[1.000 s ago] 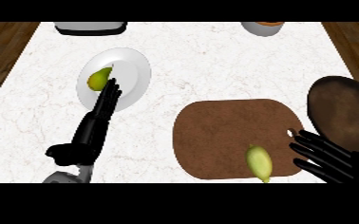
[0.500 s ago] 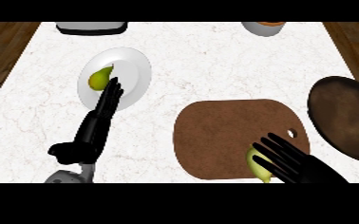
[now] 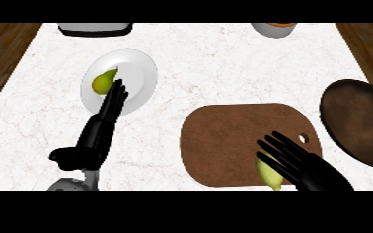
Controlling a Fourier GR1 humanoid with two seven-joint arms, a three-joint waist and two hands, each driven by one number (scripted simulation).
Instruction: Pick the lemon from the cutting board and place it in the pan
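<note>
Yellow-green lemon (image 3: 267, 174) at the cutting board's (image 3: 233, 138) near edge, partly under the right hand's (image 3: 312, 172) spread, straight fingers (image 3: 282, 152) — not gripped, pan (image 3: 353, 118) beside the board, left hand (image 3: 98, 128) flat, fingers straight.

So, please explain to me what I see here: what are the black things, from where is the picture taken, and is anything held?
The single picture is taken from the robot's head, looking down on a white marble counter. The black things are its two hands. The left hand lies open, fingers straight, at the edge of a round white plate carrying a green pear-shaped fruit. The right hand is spread open over a yellow-green lemon on the brown cutting board. A dark round pan lies at the right. Nothing is held yet.
</note>
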